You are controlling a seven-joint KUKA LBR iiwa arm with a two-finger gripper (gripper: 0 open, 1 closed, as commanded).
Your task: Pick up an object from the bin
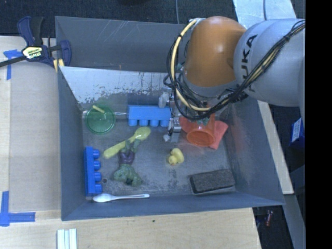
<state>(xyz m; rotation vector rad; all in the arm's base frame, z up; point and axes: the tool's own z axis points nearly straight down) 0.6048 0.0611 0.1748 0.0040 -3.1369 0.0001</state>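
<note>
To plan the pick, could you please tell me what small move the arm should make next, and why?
Probably a small shift toward the view's right, over the orange cup. The gripper hangs over the gap between that cup and the blue toothed block, centred on neither, so descending here would likely meet bare floor.

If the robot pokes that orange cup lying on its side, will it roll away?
Probably a little. The orange cup lies on its round side, so a push would likely set it rolling. The pink piece close beside it on the right may block it that way. It looks hollow, so it is likely light and easy to knock.
</note>
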